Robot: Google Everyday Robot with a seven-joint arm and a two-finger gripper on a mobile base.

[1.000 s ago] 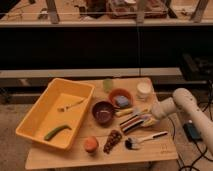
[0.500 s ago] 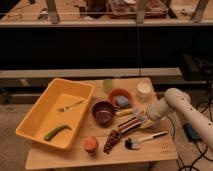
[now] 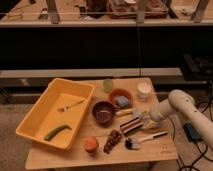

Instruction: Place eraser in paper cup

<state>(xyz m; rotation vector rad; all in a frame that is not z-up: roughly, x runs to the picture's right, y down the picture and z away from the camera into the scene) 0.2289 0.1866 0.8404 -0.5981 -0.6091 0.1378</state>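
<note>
Low over the table [image 3: 60,157], the gripper [image 3: 143,120] sits at the right end of the eraser [image 3: 130,126]; whether it is spread or pinching the block cannot be told. The eraser lies at a slant on the wood, just right of the dark bowl [image 3: 103,111], with a brush [image 3: 145,138] in front of it. The paper cup [image 3: 144,90] stands upright near the far right edge, beside an orange bowl [image 3: 114,95] holding a blue-grey block [image 3: 122,101]. A yellow tray [image 3: 50,112] fills the left side.
</note>
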